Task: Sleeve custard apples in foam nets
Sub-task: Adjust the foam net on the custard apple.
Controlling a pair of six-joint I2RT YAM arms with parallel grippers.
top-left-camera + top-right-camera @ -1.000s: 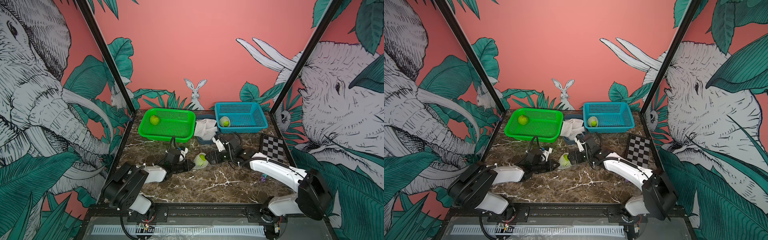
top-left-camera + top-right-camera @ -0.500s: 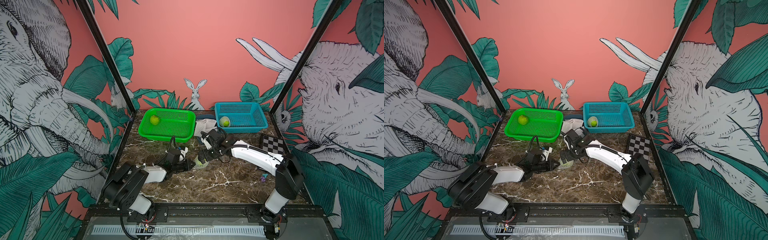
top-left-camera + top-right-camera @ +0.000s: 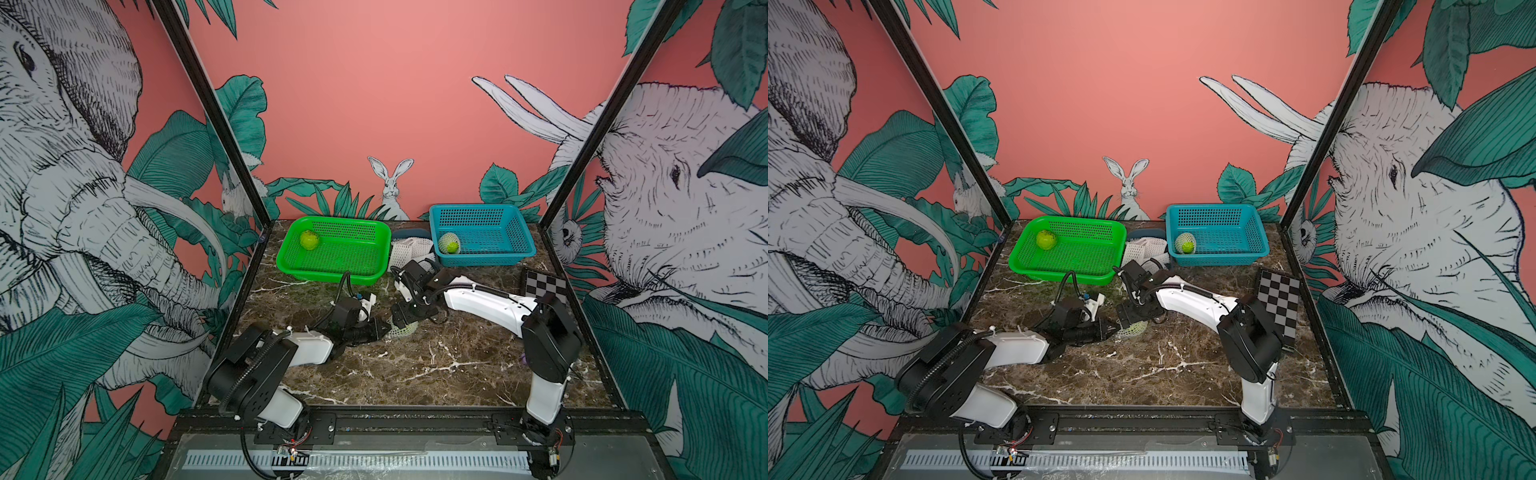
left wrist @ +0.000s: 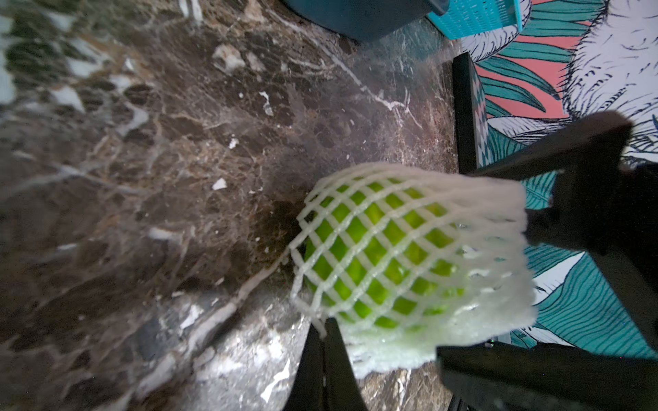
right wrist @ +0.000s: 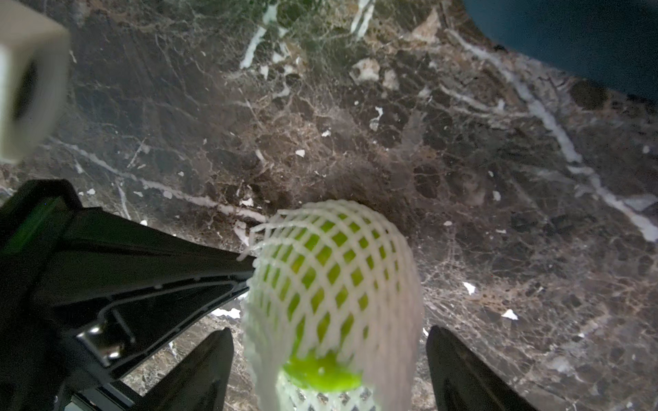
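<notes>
A: Top views first. Where's the fruit?
B: Netted apple (image 3: pixel 407 331) (image 3: pixel 1134 330) on table (image 3: pixel 415 365), centre, btwn the two pincers in both top views. L pincer (image 3: pixel 384 327) lies low, tip at the apple's L-arm side. R pincer (image 3: pixel 404 319) sits right over it, hiding part of it. Can't read either grip from up here.
A: Others?
B: Bare apple (image 3: pixel 309 240) in green basket (image 3: pixel 332 272). 2nd netted apple (image 3: pixel 449 243) in blue basket (image 3: pixel 486 259). Spare nets (image 3: pixel 409 249) btwn the baskets.
A: L wrist?
B: L pincer (image 4: pixel 322 323) clenched, fingers pressed together on the net's (image 4: pixel 427 199) rim strand. Apple (image 4: pixel 374 249) shows green thru the mesh, just beyond the tip, resting on the table. R pincer's dark fingers (image 4: pixel 587 153) flank the net's other end.
A: R wrist?
B: R pincer (image 5: pixel 330 331) released — fingers (image 5: pixel 210 370) spread wide, netted apple btwn them w/ a gap each side, touching neither. Bare green shows at the net's open end, nearest the cam. L pincer's tip (image 5: pixel 231 274) meets the net's rim from the side.
</notes>
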